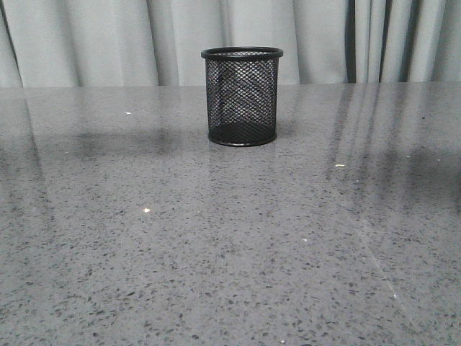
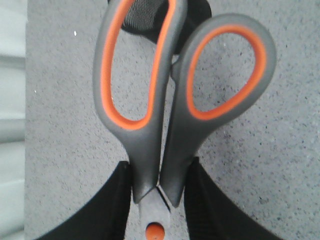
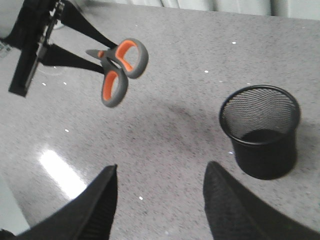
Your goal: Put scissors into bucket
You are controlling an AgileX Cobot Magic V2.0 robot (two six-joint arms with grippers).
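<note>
Clamping the scissors [image 2: 170,100] near their pivot, the left gripper [image 2: 156,200] hangs above the counter [image 1: 216,252], bucket [image 3: 260,130] well apart beyond the handles; the right gripper [image 3: 160,200] gapes empty.

speckled grey table [image 1: 230,252], black mesh bucket [image 1: 242,96] standing upright

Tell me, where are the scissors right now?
The scissors are held in the air by the left end effector, handles pointing outward, above the table and off to one side of the bucket, not inside it.
</note>
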